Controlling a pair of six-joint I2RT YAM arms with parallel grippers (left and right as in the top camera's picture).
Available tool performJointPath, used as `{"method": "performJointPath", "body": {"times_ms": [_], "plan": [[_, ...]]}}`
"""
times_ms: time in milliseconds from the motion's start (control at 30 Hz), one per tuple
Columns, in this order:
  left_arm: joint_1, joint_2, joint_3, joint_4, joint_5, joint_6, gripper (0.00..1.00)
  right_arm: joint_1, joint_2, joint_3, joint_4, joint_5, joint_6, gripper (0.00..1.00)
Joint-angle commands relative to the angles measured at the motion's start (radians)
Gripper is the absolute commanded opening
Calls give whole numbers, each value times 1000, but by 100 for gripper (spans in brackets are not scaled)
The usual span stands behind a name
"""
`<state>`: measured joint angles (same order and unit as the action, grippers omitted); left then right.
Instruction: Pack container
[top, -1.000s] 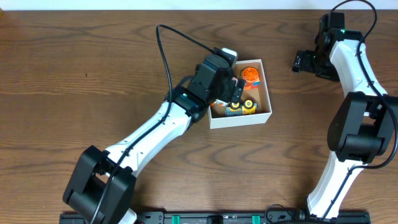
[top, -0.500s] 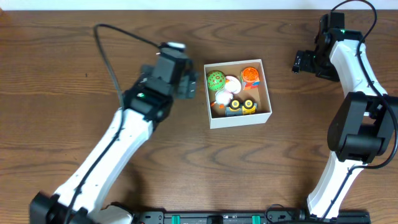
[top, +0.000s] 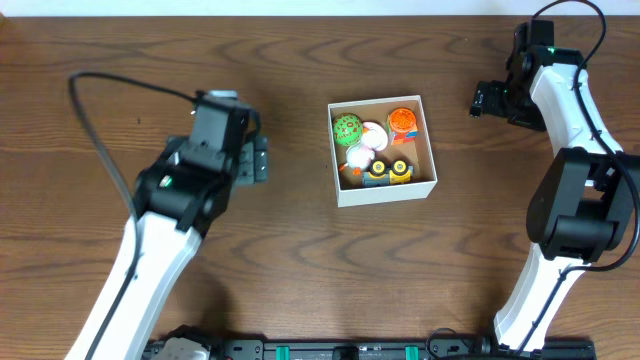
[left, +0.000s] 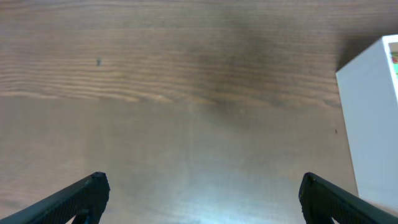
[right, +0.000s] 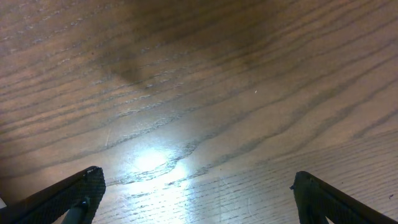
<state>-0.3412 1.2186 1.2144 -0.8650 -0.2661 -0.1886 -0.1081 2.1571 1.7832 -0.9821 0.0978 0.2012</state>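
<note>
**Container (top: 388, 191) packed, left arm drawn back**

The container sits right of the desk's (top: 300, 260) middle, where it lay a second ago; we see no shift in it. Four small toys lie in it: a green ball (top: 347, 128) in the far left corner, an orange toy (top: 402, 120) in the far right corner, a white toy (top: 366, 142) between them, and a yellow-and-black toy (top: 388, 171) against the near wall.

What has changed is the left arm. A second ago it hung over the container's left side and hid that corner. Half a second ago it had pulled off to just beside the left wall, and the green ball showed in the box. Now it has gone further left, well apart from the container. The left fingers (left: 78, 198) are released, spread wide over bare wood. In the left wrist view only the container's white outer wall shows, at the right edge.

The right arm has not moved in any of the three overhead views. It is at the far right of the desk, away from the container. The right fingers (right: 71, 194) are likewise spread apart over bare wood grain, gripping nothing.
</note>
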Motion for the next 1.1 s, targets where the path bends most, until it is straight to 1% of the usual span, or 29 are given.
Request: {"method": "performJointPath", "body": {"times_ms": [0, 167, 267, 367, 467, 633, 700, 833, 1067], "plan": [[5, -108, -12, -45, -13, -19, 98, -3, -23, -4, 0, 3, 11, 99], [5, -320, -83, -85, -5, -70, 98, -3, -23, -4, 0, 3, 11, 99], [4, -462, -132, -69, 42, -85, 98, -3, -23, -4, 0, 3, 11, 99], [4, -585, -169, -67, 49, -185, 98, -3, -23, -4, 0, 3, 11, 99], [4, -656, -170, -89, 49, -210, 98, -3, -23, -4, 0, 2, 11, 99], [4, -711, -170, -104, 49, -210, 98, -3, -23, -4, 0, 3, 11, 99], [4, -712, -170, -104, 49, -210, 98, -3, -23, -4, 0, 3, 11, 99], [4, -711, -170, -166, 49, -210, 98, -3, -23, -4, 0, 3, 11, 99], [4, -711, -173, -172, 48, -213, 98, -3, -23, -4, 0, 3, 11, 99]]}}
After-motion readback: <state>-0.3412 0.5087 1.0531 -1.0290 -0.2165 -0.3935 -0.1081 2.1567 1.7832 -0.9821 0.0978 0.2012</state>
